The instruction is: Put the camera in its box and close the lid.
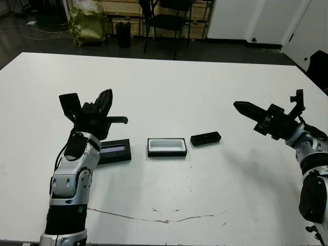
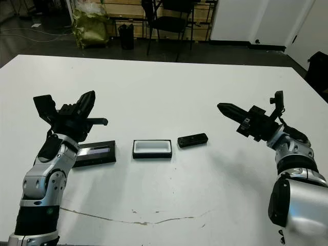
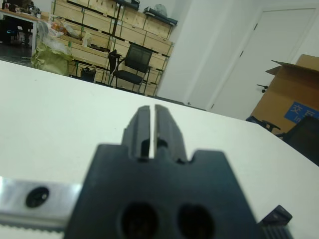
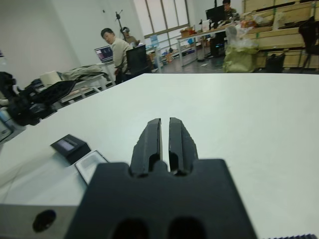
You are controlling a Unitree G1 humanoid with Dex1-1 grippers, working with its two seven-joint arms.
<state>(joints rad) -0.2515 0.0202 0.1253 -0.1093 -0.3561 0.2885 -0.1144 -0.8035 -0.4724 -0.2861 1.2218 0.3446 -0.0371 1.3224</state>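
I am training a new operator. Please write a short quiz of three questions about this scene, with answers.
1. True or false: the camera already lies inside the box.
2. Which item lies nearest the left hand? A) camera B) box C) lid
3. Fill in: the fingers of the right hand are ____.

Key:
1. False. The camera lies on the table, beside the open box, on the robot's right side of it.
2. C. The lid lies flat just below that hand.
3. Shut, with nothing between them; it hovers above the table.

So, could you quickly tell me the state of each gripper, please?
Left gripper: shut, holding nothing.
Right gripper: shut, holding nothing.
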